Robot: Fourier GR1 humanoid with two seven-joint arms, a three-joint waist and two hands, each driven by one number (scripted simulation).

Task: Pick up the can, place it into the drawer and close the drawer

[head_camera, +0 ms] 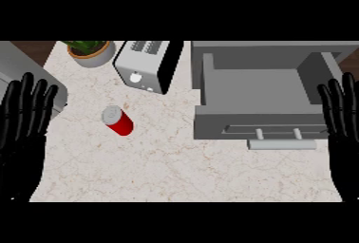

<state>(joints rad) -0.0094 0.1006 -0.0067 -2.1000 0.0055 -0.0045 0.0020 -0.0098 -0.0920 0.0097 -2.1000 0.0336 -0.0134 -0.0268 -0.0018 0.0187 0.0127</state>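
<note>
A red can with a silver top stands on the marble counter, left of centre. To its right a grey drawer is pulled open, its inside bare and its handle at the front. My left hand rests open at the left edge, fingers up, well left of the can. My right hand rests open at the right edge, beside the drawer's right wall. Neither hand touches anything.
A silver toaster stands behind the can. A potted plant sits at the back left. A grey appliance shows at the left edge, partly behind my left hand.
</note>
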